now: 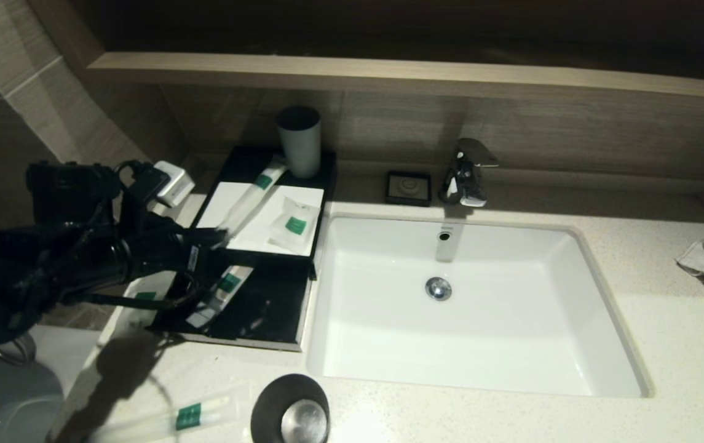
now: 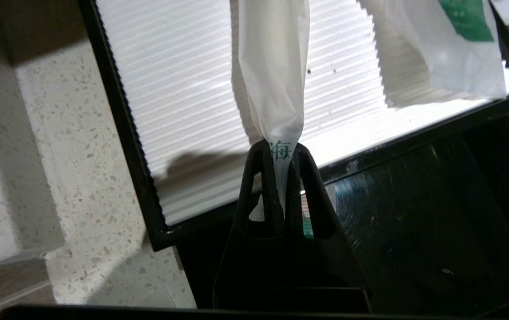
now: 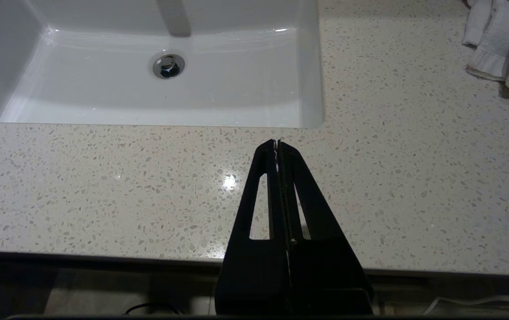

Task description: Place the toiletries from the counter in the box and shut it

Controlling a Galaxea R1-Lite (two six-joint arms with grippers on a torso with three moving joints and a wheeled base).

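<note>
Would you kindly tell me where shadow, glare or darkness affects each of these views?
Head view: the left tool and its arm are a dark silhouette, throwing shadow on the cream speckled stone counter. Left wrist view: the ribbed white top panel of the flat black box glares brightly, with the tool's shadow on it. Right wrist view: one specular highlight lies on the counter by the shut right tool.

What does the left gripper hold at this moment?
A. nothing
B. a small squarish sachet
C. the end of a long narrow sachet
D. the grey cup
C: in the left wrist view the left gripper has its fingers closed on the end of the long narrow sachet, which lies across the white top panel of the box.
</note>
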